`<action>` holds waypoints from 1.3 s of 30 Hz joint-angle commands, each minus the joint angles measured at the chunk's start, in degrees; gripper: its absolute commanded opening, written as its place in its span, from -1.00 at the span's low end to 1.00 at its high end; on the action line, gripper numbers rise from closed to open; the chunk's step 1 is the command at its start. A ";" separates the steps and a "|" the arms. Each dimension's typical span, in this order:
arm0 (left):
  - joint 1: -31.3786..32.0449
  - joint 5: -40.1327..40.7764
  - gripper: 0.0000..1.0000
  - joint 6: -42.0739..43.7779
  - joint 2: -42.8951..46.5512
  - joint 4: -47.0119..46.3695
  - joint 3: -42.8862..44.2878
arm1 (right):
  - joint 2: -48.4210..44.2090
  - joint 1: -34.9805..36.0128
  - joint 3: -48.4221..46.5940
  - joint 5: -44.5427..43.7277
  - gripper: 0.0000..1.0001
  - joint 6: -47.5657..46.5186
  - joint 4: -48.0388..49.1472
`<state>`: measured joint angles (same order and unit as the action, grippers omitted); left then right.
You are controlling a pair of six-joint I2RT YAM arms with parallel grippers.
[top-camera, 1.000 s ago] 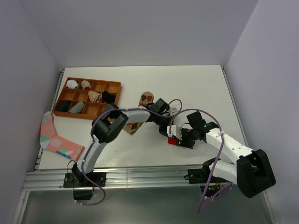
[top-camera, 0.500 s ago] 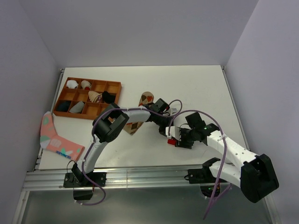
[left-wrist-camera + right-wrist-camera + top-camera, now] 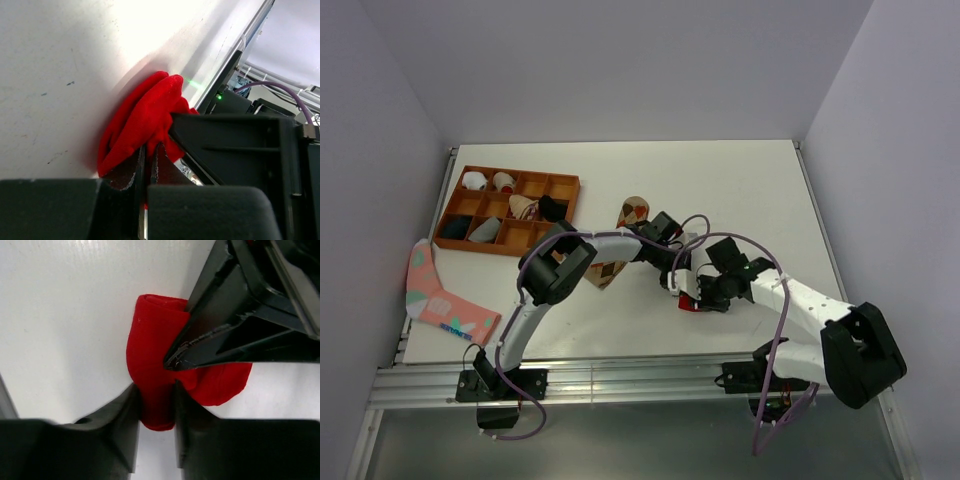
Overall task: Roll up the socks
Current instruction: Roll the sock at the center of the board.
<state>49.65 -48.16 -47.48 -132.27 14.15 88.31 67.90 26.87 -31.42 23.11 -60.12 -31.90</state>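
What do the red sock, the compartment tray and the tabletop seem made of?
The red sock: soft knit fabric, matte; it folds and bunches. The tray: probably wood or brown plastic, matte; too small to tell. The tabletop: smooth white sheet, slight sheen, faint ribbing, perhaps corrugated plastic.

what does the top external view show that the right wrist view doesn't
Only top external: orange-brown compartment tray, pink sock with teal markings, tan argyle sock. Only right wrist: right gripper closed on the sides of the bright red fabric sock, shut left gripper pinching its fold. Both: that sock with both grippers meeting at it.
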 commanded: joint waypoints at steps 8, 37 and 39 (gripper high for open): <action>0.98 10.63 -0.72 -5.93 0.77 -8.57 -13.42 | 6.79 -3.49 -7.15 6.05 -0.59 -0.86 -6.84; 4.75 45.10 -0.29 10.74 32.24 -50.97 -44.63 | 38.61 -14.83 -29.04 10.37 -0.60 -3.16 -29.79; 4.84 43.51 -0.27 13.36 32.78 -52.56 -44.46 | 39.94 -14.92 -30.28 10.63 -0.60 -2.82 -30.94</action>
<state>53.52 -5.65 -44.25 -102.26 -32.18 43.94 104.84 12.69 -60.40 39.16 -63.33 -61.89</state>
